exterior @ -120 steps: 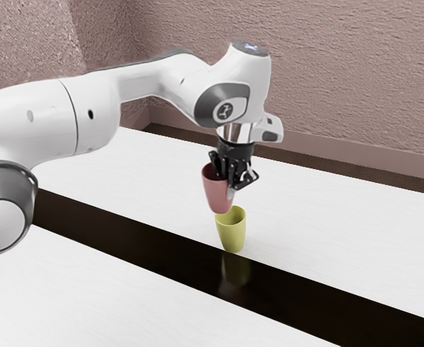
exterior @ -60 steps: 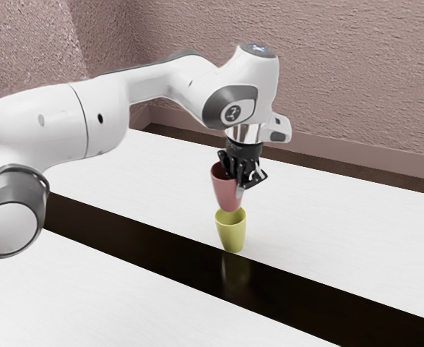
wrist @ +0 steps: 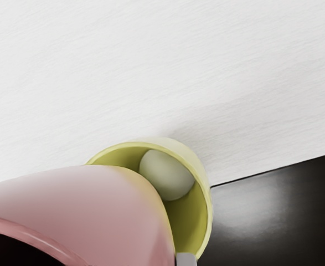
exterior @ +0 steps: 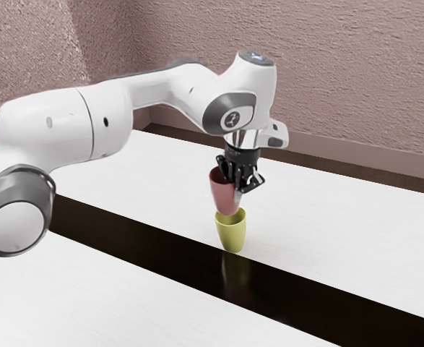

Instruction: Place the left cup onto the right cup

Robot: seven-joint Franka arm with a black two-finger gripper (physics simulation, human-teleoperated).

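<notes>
A pink cup (exterior: 223, 194) hangs tilted with its base at the mouth of a yellow-green cup (exterior: 231, 230), which stands upright on the white table (exterior: 342, 231) beside a dark stripe. My black gripper (exterior: 240, 182) is shut on the pink cup's rim at its upper right side. In the wrist view the pink cup (wrist: 84, 216) lies large under my hand and overlaps the open mouth of the yellow-green cup (wrist: 192, 183), whose pale inner bottom shows.
A dark glossy stripe (exterior: 161, 246) runs across the white table right beside the yellow-green cup. A second dark strip (exterior: 356, 168) lies at the back along the textured wall (exterior: 356, 65). The white arm reaches in from the exterior view's left.
My hand carried the pink cup toward the exterior view's right and down. The cup went from beside and above the yellow-green cup to directly over its mouth. The yellow-green cup stayed put.
</notes>
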